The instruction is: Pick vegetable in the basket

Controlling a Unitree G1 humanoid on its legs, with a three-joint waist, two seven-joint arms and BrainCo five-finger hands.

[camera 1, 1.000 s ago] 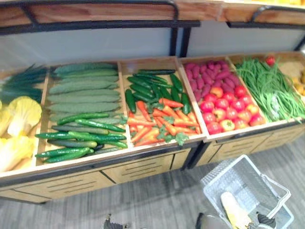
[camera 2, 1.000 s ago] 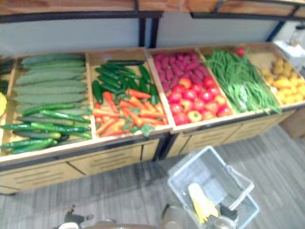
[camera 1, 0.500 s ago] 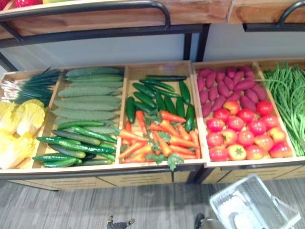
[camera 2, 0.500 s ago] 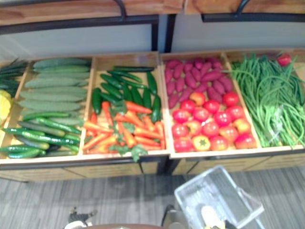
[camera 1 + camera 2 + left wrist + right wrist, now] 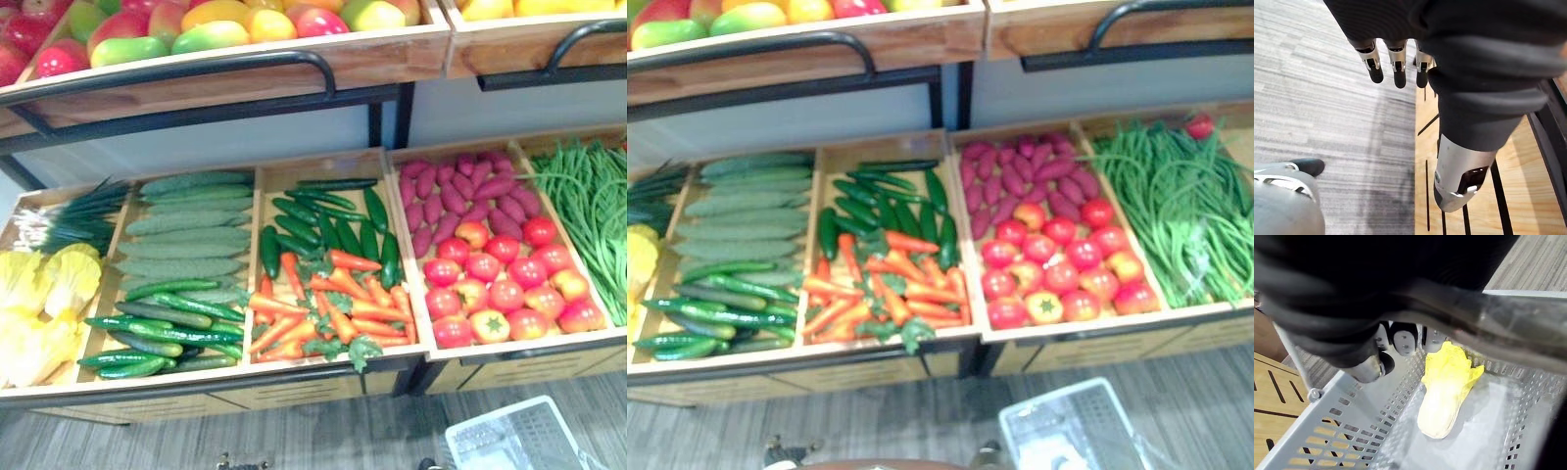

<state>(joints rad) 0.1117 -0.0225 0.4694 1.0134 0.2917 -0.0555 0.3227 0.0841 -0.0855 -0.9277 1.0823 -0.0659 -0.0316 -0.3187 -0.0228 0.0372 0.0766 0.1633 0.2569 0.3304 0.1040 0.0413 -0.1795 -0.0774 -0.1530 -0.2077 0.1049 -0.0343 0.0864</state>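
We note a pale yellow, crinkle-leafed cabbage (image 5: 1447, 391) lying in the white perforated plastic basket (image 5: 1327, 431), at 5 o'clock in our head view. Right hand (image 5: 1400, 340) curls round its smooth translucent handle (image 5: 1498, 330). Left hand (image 5: 1396, 63) hangs straight-fingered over the streaked grey floor (image 5: 1312, 98).

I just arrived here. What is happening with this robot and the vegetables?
The robot stands before a vegetable stand. Its right hand grips the handle of a white basket, which holds one yellow cabbage. Its left hand hangs open beside the stand, holding nothing. Cucumbers, carrots and tomatoes lie in the bins, untouched.
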